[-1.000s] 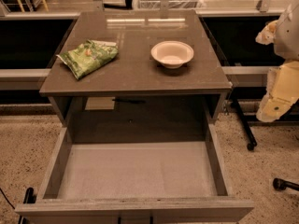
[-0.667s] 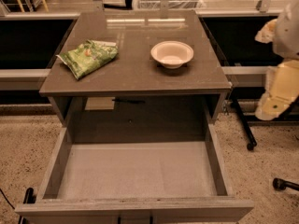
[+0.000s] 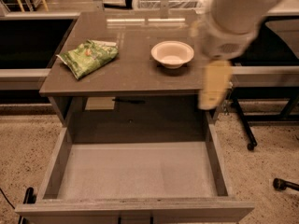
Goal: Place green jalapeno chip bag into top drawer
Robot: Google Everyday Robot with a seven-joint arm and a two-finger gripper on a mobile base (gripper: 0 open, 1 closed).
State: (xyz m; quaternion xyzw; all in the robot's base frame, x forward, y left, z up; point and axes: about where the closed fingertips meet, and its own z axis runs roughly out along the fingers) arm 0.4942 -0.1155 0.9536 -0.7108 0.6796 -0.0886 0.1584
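Task at its start, by my reading: nothing placed yet. The small crinkled light-green foil jalapeno chip bag lies flat on the grey-brown worktop, ungrasped, near the middle of the left edge. The wide shallow grey-brown wooden top drawer is pulled fully out below the worktop's front edge, with its flat pale grey bottom bare. Opening it is therefore no longer needed; the reach, grasp, carry and release all remain. The white, bulky robot arm comes in from the upper right, blurred. Its pale yellowish gripper hangs at the worktop's right front corner, overlapping the edge as the camera sees it and carrying nothing that I can make out. The jaws are open. From the jaws, the bag sits well apart, to the left across most of the worktop's width and somewhat farther from the camera. A small round white bowl stands upright between the jaws and the bag, much closer to the jaws and clear of the bag. The drawer opening lies below the jaws and to their left, nearer the camera. In my judgement the reach to the bag must pass over or behind the bowl, and a low sweep could knock it.
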